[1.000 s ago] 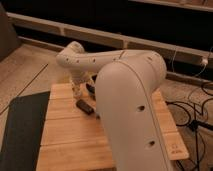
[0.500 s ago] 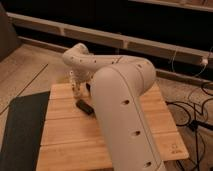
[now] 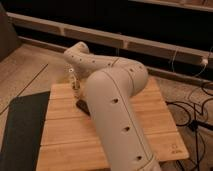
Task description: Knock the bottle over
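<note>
Swinging further left since a moment ago, my arm [image 3: 115, 100] now covers less of the wooden table [image 3: 165, 125]. My pincer [image 3: 75, 82] hangs at the table's far left edge, right by the bottle [image 3: 76, 90]; a black block [image 3: 82, 106] lies just in front.

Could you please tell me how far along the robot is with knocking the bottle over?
Nothing looks finished: the small slim clear bottle appears upright near the far left of the light wooden slatted table. In hand: the white arm reaches over the table, with the gripper hanging right at the bottle's top. The flat black rectangular block lies beside it. Left: tipping the bottle onto its side.
</note>
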